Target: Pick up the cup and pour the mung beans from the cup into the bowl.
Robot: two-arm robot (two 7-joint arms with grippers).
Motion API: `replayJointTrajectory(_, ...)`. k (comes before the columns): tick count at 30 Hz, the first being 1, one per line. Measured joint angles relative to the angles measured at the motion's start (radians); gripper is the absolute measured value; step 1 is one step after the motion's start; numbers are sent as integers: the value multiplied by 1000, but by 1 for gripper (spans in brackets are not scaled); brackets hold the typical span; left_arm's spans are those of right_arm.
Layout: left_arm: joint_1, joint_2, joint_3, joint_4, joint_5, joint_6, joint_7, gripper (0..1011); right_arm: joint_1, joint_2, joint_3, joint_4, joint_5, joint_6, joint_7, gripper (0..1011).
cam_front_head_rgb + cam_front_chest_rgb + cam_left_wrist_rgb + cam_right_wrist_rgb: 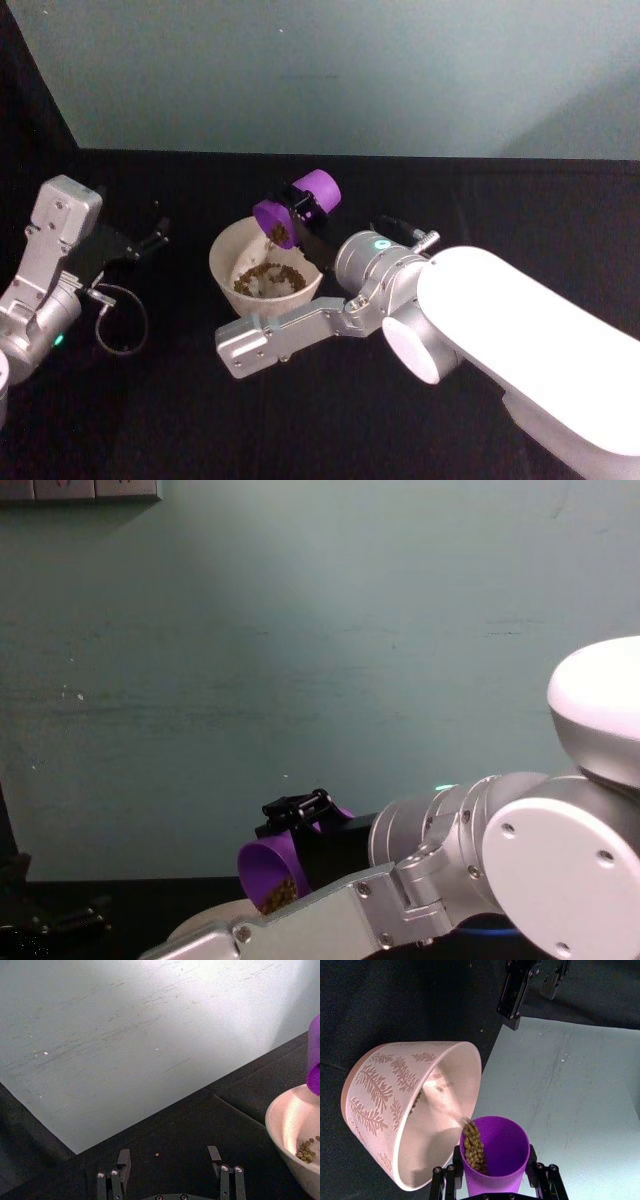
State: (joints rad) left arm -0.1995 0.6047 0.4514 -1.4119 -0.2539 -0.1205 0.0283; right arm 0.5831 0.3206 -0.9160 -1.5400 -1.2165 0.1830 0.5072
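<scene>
Head view: one cup [322, 190], one bowl [232, 250] and two grippers are counted over the black bench [450, 190]. The cup is held tipped near the frame's centre, above the bowl's upper right rim, with its mouth turned down and to the left. The right gripper [300, 205] is closed on it, one finger against each side of the purple wall. One heap of mung beans [268, 275] is seen in the bowl's bottom. The left gripper [158, 238] is parked at the left of the frame, well apart from the bowl, its fingers spread with nothing between them.

A fern pattern [382, 1085] on the bowl's outer wall is shown in the right wrist view and not from the head. There the beans are seen running along the cup's inner wall to its lip, just beside the bowl's rim; contact cannot be told. The cup's body lies between the two fingers [445, 1180] at the lower edge.

In the left wrist view a single loose bean [157, 1154] is seen on the bench at lower centre.

In the chest view the cup is seen from the side at lower centre, with beans at its lowered lip.
</scene>
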Motion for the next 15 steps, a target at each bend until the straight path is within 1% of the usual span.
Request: replayJointTrajectory(15, 0, 0, 0, 0, 0, 0, 0, 1000, -3, 0, -3, -2, -8, 2, 4, 726)
